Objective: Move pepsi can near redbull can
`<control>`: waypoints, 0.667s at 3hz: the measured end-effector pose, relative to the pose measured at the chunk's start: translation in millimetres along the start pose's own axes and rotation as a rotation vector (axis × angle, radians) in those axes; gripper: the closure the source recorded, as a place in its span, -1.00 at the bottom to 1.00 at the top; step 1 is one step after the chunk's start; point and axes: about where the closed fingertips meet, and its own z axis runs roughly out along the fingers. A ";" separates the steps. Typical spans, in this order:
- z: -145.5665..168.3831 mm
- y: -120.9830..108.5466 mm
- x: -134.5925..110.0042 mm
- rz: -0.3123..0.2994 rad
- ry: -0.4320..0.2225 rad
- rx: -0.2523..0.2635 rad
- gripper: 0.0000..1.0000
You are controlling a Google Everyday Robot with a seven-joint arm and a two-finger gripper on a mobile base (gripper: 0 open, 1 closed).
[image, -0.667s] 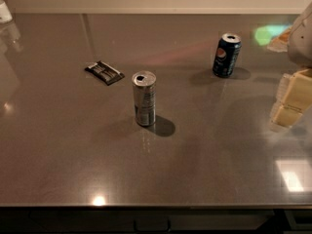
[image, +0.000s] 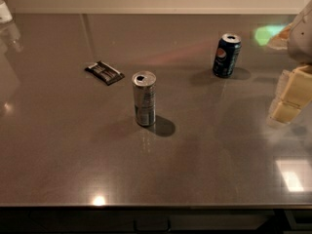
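One pepsi can point(image: 226, 55) stands upright, far right on the worktop point(image: 204, 169), well apart from the one redbull can point(image: 145, 99) at centre. One black packet point(image: 104, 72) lies left. The claw point(image: 287, 101) hangs right of the pepsi can, not touching it; apart or together, can't tell.

One desk point(image: 58, 169) carries one pepsi can point(image: 226, 55) and one redbull can point(image: 145, 99), which makes two cans in all. One flat black packet point(image: 104, 72) lies on it as well. One pincer point(image: 288, 97) hangs at the right edge, over the desk.
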 end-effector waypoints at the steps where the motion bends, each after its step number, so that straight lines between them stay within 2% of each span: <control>1: 6.1 -16.0 -3.1 0.039 -0.058 -0.011 -1.00; 2: 18.8 -52.0 -5.3 0.117 -0.158 -0.004 -1.00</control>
